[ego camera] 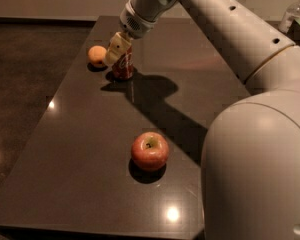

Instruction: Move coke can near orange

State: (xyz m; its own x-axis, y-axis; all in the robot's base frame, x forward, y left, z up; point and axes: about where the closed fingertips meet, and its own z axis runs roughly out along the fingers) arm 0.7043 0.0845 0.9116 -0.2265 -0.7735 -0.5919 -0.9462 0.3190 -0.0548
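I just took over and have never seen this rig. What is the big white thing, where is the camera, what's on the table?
The white shape is the robot's single arm, reaching over a dark table. There is one view only; its mounting is unknown. The gripper at the arm's end is on the upright coke can; it is open, not clamping it. The orange lies just left of the can in the picture, the apple nearer the camera.
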